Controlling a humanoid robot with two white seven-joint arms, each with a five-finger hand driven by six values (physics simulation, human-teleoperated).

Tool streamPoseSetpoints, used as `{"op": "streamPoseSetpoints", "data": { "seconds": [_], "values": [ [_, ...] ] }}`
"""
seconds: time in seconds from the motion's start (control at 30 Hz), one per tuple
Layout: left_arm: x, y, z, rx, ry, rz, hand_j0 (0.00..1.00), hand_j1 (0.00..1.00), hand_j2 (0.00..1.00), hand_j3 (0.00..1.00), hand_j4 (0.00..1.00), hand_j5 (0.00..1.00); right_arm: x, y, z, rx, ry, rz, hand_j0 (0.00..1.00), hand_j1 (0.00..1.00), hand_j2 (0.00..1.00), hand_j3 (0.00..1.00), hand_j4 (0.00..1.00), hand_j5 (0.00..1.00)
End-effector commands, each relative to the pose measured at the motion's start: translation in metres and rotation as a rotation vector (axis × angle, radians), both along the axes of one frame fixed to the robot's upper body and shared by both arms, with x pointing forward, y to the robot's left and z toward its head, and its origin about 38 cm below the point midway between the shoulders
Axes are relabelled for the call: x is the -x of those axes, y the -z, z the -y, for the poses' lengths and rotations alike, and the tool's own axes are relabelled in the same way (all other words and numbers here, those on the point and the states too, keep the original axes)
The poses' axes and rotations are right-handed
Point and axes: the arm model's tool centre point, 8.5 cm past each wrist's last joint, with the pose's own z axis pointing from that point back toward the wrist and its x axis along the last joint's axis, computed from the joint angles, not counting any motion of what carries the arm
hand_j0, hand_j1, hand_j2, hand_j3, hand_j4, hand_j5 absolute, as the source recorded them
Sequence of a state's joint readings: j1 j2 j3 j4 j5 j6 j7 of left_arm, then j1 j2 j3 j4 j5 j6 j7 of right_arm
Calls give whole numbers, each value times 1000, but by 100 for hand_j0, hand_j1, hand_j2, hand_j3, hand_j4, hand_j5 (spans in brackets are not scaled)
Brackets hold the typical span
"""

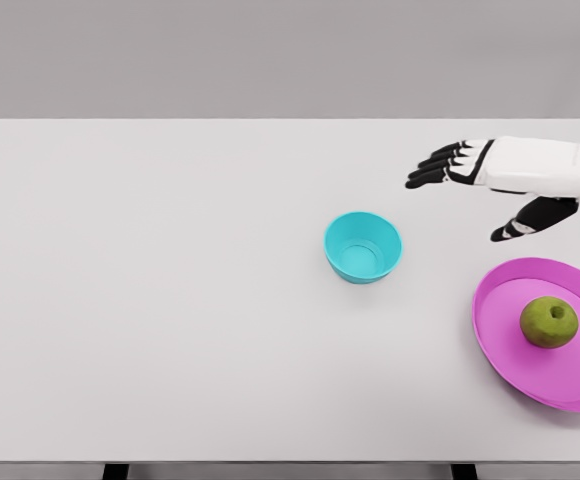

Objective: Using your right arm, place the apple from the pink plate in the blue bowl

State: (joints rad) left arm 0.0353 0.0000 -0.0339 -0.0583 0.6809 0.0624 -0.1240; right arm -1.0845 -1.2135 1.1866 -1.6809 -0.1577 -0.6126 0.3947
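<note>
The small round green apple [549, 322], likely light, firm and smooth-skinned, sits on the shallow pink plate [500, 345] near the tabletop's right edge, best grasped around its sides, while the right hand [490, 180] hovers with fingers [432, 170] spread, empty.

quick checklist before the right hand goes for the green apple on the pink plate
1. Right hand free to grasp: ok, fingers spread and holding nothing.
2. Round green apple in its starting place: ok, it sits on the round pink plate, stem dimple facing up.
3. Hand lined up over the apple: not ok, it hovers beyond the plate's far edge, apart from the apple.
4. Small blue bowl ready to receive: ok, upright and empty, to the left of the plate.
5. Path from plate to bowl: ok, only bare white table lies between them.
6. Left arm out of the way: ok, it is not in view.
</note>
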Motion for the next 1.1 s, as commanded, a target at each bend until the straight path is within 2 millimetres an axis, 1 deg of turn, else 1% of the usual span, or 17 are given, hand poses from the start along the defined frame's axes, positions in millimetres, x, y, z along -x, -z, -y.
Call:
{"op": "streamPoseSetpoints", "data": {
  "seconds": [0.0,0.03,0.1,0.17,0.27,0.33,0.37,0.4,0.43,0.53,0.63,0.7,0.73,0.83,0.87,1.0,1.07],
  "values": [
    [0,0,0,0,0,0,100,100,100,100,100,100,4,-3,17,14,42,-4,100,100,100,100,100,100],
    [0,0,0,0,0,0,100,100,100,100,100,100,10,-10,38,18,97,-5,100,100,100,100,100,100],
    [0,0,0,0,0,0,100,100,100,100,100,100,27,-4,75,25,208,-26,100,100,100,100,100,100],
    [0,0,0,0,0,0,100,100,100,100,100,100,33,-2,85,37,234,-36,100,100,100,100,100,100],
    [0,0,0,0,0,0,100,100,100,100,100,100,45,36,89,76,234,-149,100,100,100,100,100,100],
    [0,0,0,0,0,1,100,100,100,100,100,100,52,52,91,92,236,-201,100,100,100,100,100,100],
    [0,0,0,0,0,1,100,100,100,100,100,100,54,53,93,95,240,-207,100,100,100,100,100,100],
    [0,0,0,0,0,0,100,100,100,100,100,100,62,52,107,114,276,-215,100,100,100,100,100,100],
    [0,0,0,0,0,0,100,100,100,100,100,100,66,54,111,122,287,-225,100,100,100,100,100,100],
    [0,0,0,0,0,0,100,100,100,100,100,100,71,71,109,152,270,-259,100,100,100,100,100,100],
    [0,0,0,0,0,0,100,100,100,100,100,100,68,90,96,163,225,-262,100,100,100,100,100,100],
    [0,0,0,0,1,0,100,100,100,100,100,100,64,83,100,138,251,-144,100,100,100,100,100,100],
    [0,0,0,0,0,0,100,100,100,100,100,100,64,82,102,131,261,-134,100,100,100,100,100,100],
    [0,0,0,0,0,1,100,100,100,100,100,100,65,81,103,131,265,-133,100,100,100,100,100,100],
    [0,0,0,0,0,0,100,100,100,100,100,100,65,84,101,130,259,-139,100,100,100,100,100,100],
    [0,0,0,0,0,0,100,100,100,100,100,100,72,97,110,148,281,-182,100,100,100,100,100,100],
    [0,0,0,0,0,0,100,100,100,100,100,100,73,99,112,150,284,-186,100,100,100,100,100,100]
  ]
}}
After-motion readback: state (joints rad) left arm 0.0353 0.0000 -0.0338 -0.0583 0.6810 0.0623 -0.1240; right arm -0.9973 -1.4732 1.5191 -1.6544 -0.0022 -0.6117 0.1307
